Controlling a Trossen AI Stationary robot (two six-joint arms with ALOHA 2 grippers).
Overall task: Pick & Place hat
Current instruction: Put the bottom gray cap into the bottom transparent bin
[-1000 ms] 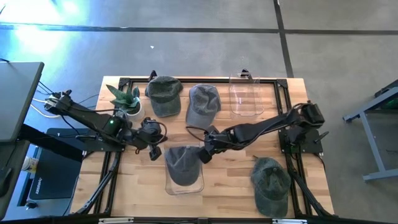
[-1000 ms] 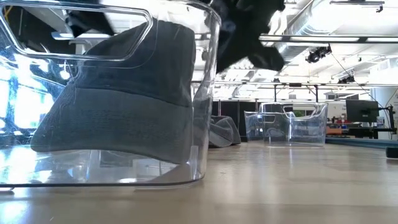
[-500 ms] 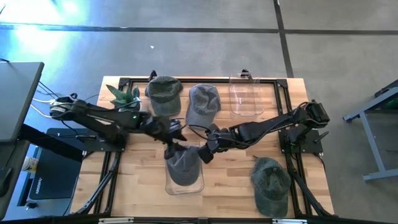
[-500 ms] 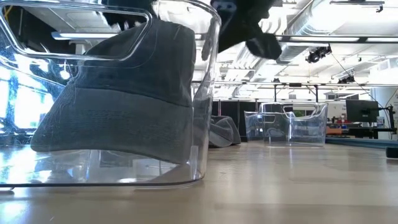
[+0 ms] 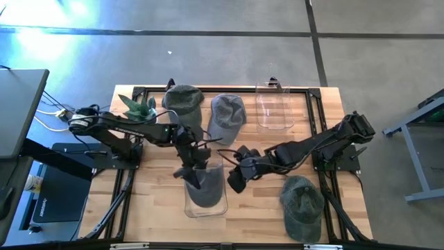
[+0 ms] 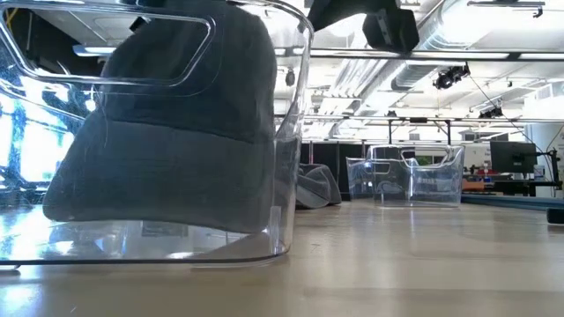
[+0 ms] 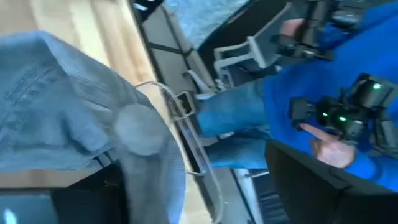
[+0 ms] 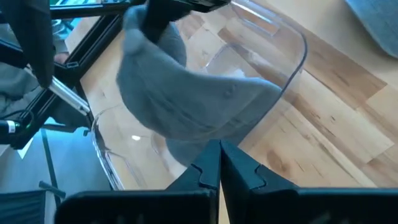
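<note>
Grey denim fills the clear bin (image 5: 205, 201) — the hat (image 5: 202, 182) sits inside it, crown bunched up toward the left gripper (image 5: 191, 171), which hangs over the bin's far rim, apparently to seat the cap. Its fingers are open, not pinching the cloth. The right gripper (image 8: 219, 163) waits just beside the bin's wall, fingers pressed together on nothing, out of the way. Room is tight between the bin's rim and the left fingers; open tabletop (image 5: 257, 208) lies beyond the right fingers — enough, I judge, for withdrawal.
</note>
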